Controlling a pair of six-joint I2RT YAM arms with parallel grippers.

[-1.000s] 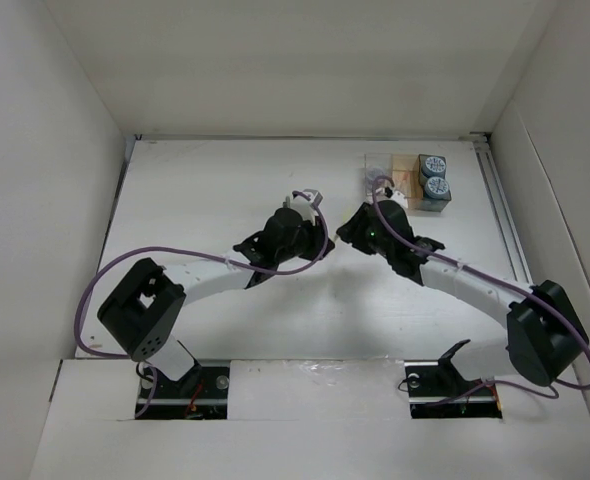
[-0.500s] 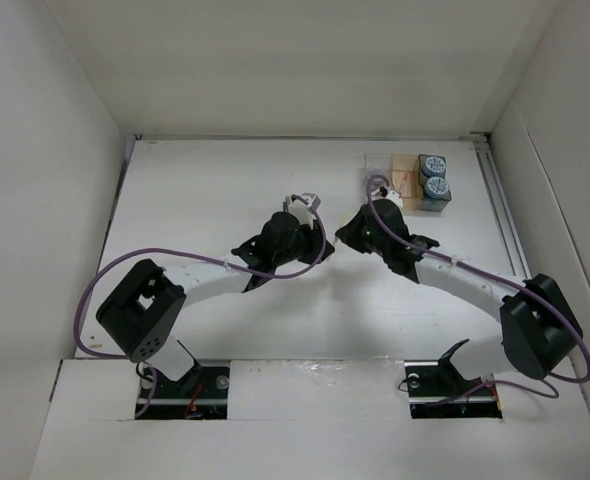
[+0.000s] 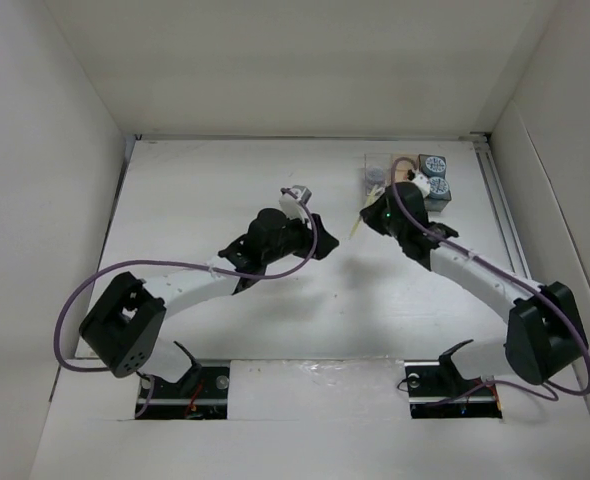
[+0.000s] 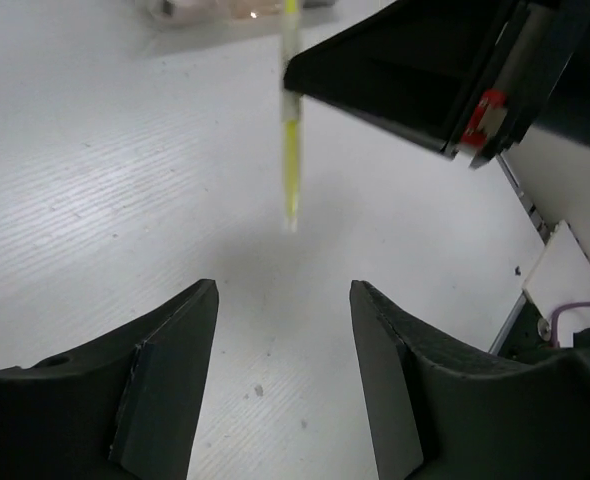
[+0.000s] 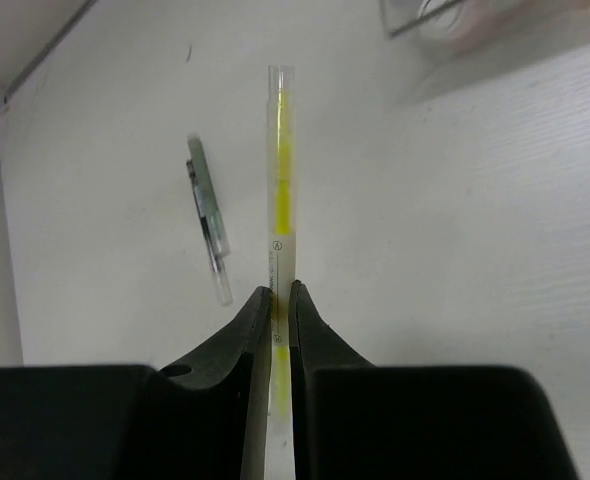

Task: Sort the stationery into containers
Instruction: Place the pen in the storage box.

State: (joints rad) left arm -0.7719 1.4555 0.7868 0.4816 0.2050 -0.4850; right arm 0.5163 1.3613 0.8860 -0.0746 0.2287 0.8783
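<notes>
My right gripper (image 5: 281, 290) is shut on a yellow-green pen (image 5: 280, 190) and holds it above the table; from above, the gripper (image 3: 367, 219) is just left of and in front of the organiser tray (image 3: 405, 160), with the pen (image 3: 357, 227) sticking out. A dark pen (image 5: 207, 215) lies on the table beside it. My left gripper (image 4: 285, 380) is open and empty, facing the yellow-green pen (image 4: 291, 150); from above it (image 3: 318, 246) sits at mid-table. Two blue-grey rolls (image 3: 434, 175) sit in the dark grey section. A small round pot (image 3: 376, 175) is in the clear section.
White walls close in the table on the left, back and right. The organiser stands at the back right near a rail (image 3: 500, 200) along the right edge. Purple cables (image 3: 305, 215) loop from both wrists.
My right gripper has risen and moved back and right towards the organiser with the yellow-green pen in it. My left arm has swung its elbow left; its gripper stays near mid-table.
</notes>
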